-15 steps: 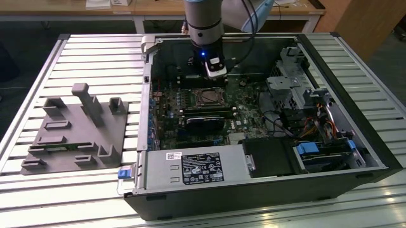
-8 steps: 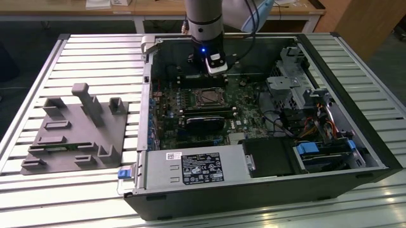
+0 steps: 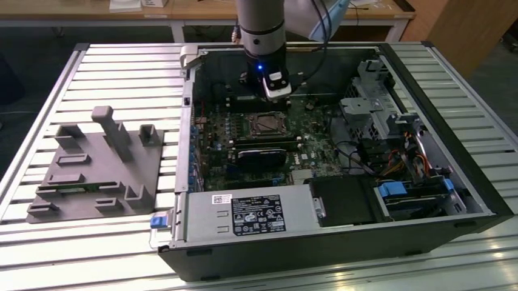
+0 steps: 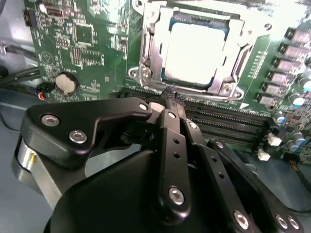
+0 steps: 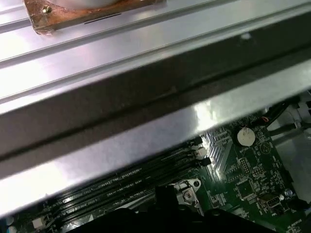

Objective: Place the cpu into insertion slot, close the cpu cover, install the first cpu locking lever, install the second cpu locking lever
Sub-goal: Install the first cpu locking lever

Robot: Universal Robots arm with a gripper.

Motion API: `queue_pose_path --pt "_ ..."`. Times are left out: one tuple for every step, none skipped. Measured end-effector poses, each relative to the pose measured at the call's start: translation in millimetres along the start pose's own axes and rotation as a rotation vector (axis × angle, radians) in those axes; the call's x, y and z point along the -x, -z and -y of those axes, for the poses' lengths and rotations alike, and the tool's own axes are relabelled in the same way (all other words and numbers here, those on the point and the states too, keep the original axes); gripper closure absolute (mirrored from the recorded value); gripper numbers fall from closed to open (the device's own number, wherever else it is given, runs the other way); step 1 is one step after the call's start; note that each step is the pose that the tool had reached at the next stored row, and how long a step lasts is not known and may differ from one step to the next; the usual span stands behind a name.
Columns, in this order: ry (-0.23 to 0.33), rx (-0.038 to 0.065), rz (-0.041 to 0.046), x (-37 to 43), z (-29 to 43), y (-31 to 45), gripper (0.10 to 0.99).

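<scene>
Your gripper (image 4: 167, 99), fingers together and apparently empty, hangs beside the cpu (image 4: 194, 53), seated mid-motherboard (image 4: 73, 43) under the cpu cover (image 4: 146, 48); an unlatched lever could let it lift.

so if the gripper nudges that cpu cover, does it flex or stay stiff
The cpu cover looks like thin stamped metal framing a large open centre, so it would probably flex slightly. It lies flat over the cpu, so a sideways nudge likely shifts it little. Its shiny surface may be slippery for the gripper.
</scene>
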State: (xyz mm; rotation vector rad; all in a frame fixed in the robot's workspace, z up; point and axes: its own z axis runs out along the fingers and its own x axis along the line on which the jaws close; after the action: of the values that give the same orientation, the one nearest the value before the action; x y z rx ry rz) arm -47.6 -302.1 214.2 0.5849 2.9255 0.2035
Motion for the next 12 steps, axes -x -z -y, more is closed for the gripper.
queue_pose_path --pt "0.000 0.000 0.0000 0.7 1.5 0.2 0.980" --pt "0.000 0.000 0.0001 1.2 2.7 0.3 0.980" --pt "0.000 0.000 0.0001 1.5 3.5 0.4 0.980" --pt "0.000 -0.001 0.0002 1.8 4.1 0.5 0.980" --pt "0.000 -0.001 0.0003 1.9 4.4 0.5 0.980" --pt "0.000 -0.001 0.0003 1.9 4.5 0.8 0.980" --pt "0.000 -0.001 0.0003 2.0 4.4 1.4 0.980" --pt "0.000 -0.001 0.0006 2.1 4.3 2.2 0.980" --pt "0.001 -0.002 0.0009 2.3 4.1 3.5 0.980" --pt "0.001 -0.004 0.0014 2.5 3.8 4.8 0.980" --pt "0.001 -0.006 0.0022 2.7 3.6 6.1 0.980" --pt "0.002 -0.008 0.0031 2.8 3.5 7.2 0.980"
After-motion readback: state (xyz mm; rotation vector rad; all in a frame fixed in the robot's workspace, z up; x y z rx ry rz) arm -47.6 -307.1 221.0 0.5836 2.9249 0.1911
